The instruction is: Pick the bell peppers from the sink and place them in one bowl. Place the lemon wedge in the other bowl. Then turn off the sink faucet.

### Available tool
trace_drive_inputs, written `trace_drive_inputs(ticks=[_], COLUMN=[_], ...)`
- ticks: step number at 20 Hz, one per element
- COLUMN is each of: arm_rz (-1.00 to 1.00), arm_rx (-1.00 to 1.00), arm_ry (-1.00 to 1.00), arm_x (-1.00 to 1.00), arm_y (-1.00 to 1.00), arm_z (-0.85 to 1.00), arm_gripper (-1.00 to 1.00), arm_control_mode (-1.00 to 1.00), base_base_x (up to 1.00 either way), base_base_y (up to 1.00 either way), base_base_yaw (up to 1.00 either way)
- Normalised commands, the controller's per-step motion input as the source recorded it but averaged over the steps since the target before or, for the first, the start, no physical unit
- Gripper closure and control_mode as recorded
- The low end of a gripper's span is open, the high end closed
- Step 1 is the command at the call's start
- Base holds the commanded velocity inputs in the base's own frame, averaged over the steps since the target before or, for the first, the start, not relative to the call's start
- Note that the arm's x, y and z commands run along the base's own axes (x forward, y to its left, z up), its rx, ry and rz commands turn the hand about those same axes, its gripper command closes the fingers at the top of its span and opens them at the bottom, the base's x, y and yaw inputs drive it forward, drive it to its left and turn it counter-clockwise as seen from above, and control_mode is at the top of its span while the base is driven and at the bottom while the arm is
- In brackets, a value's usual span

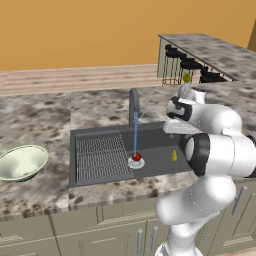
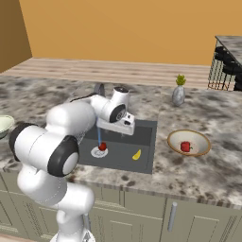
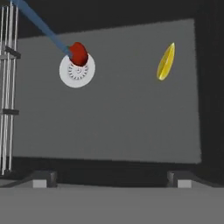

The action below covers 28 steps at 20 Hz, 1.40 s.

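Claw (image 3: 109,179) wide, empty, above sink (image 3: 131,122). Pepper (image 3: 78,53) on drain, wet: judged light, stiff, slippery; to be gripped across middle.

We see bare sink (image 3: 131,122) floor between the pepper (image 3: 78,53) on the drain (image 3: 77,72) and the lemon wedge (image 3: 166,61), which lie well apart. The water stream (image 3: 41,26) runs down onto the pepper. The rack (image 1: 102,157) fills the basin's left side, and the faucet (image 1: 133,106) stands at the back rim.
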Motion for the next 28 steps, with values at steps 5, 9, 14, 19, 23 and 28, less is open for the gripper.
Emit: trace_drive_inputs(ticks=[5,9,14,19,23,28], arm_rz=[0.2,0.17,0.05,0.11,0.04,0.0], arm_rx=[0.05,0.0,0.0,0.0,0.0,0.0], arm_ry=[-0.16,-0.17,0.0,0.0,-0.01,-0.01], arm_x=[0.15,0.22,0.24,0.24,0.34,0.38], arm_y=[0.47,0.34,0.03,-0.02,0.0,0.13], arm_z=[-0.47,-0.33,-0.05,-0.15,-0.31,-0.27], arm_gripper=[-1.0,-1.0,-1.0,-1.0,-1.0,-1.0], arm_control_mode=[-1.0,-1.0,-1.0,-1.0,-1.0,-1.0], base_base_x=[0.0,0.0,0.0,0.0,0.0,0.0], base_base_y=[0.0,0.0,0.0,0.0,0.0,0.0], base_base_yaw=[0.0,0.0,0.0,0.0,0.0,0.0])
